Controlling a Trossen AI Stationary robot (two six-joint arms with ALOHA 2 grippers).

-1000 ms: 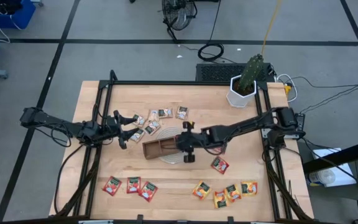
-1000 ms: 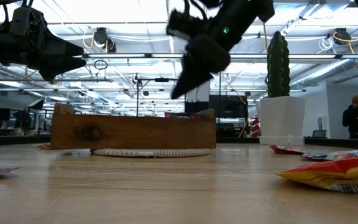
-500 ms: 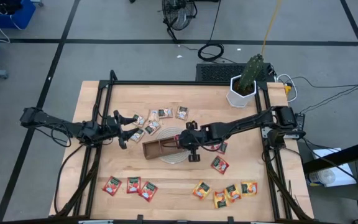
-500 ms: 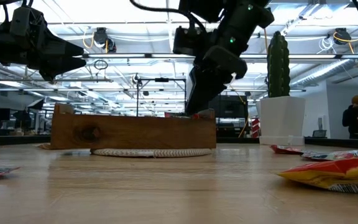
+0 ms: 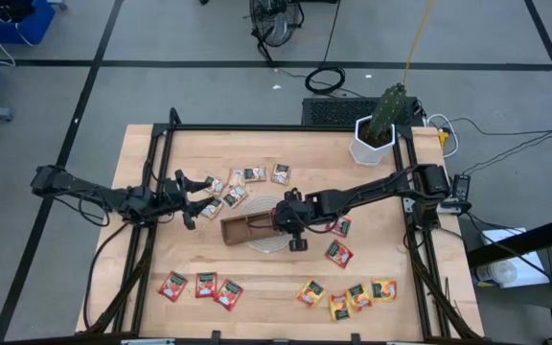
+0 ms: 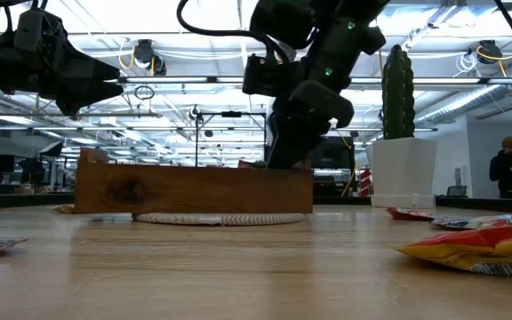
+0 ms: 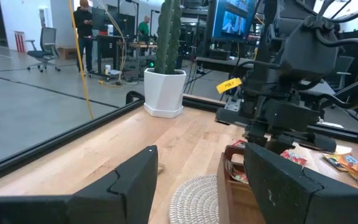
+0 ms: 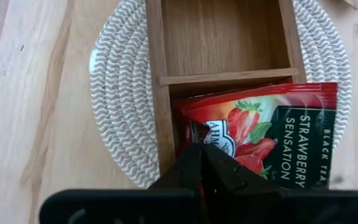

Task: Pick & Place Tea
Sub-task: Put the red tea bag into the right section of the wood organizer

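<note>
The brown wooden tray sits on a round woven mat at mid-table. My right gripper is down in the tray's right end compartment, shut and pressing on a red strawberry tea sachet. My left gripper hovers open left of the tray, next to the beige sachets lying flat toward the far side. Three more red sachets lie near the near-left edge. Several orange-yellow ones lie near the near-right edge, and two red ones lie right of the tray. My right gripper presses on the red sachet with its two shut fingers at the edge beside its white label, coming from above and slanting from the table's right. The sachet lies tilted in the tray's end compartment, against the divider and the side wall.
A white pot with a cactus stands at the far right of the table. The right arm stretches across the table's right half above one red sachet. Dark frame rails run along the table's edges. A person stands in the room behind.
My right gripper has moved down and a little toward the table's left, from above the tray's right end into its end compartment, and has shut. The arm's shift has uncovered a red sachet lying right of the tray. My left arm has kept still.
</note>
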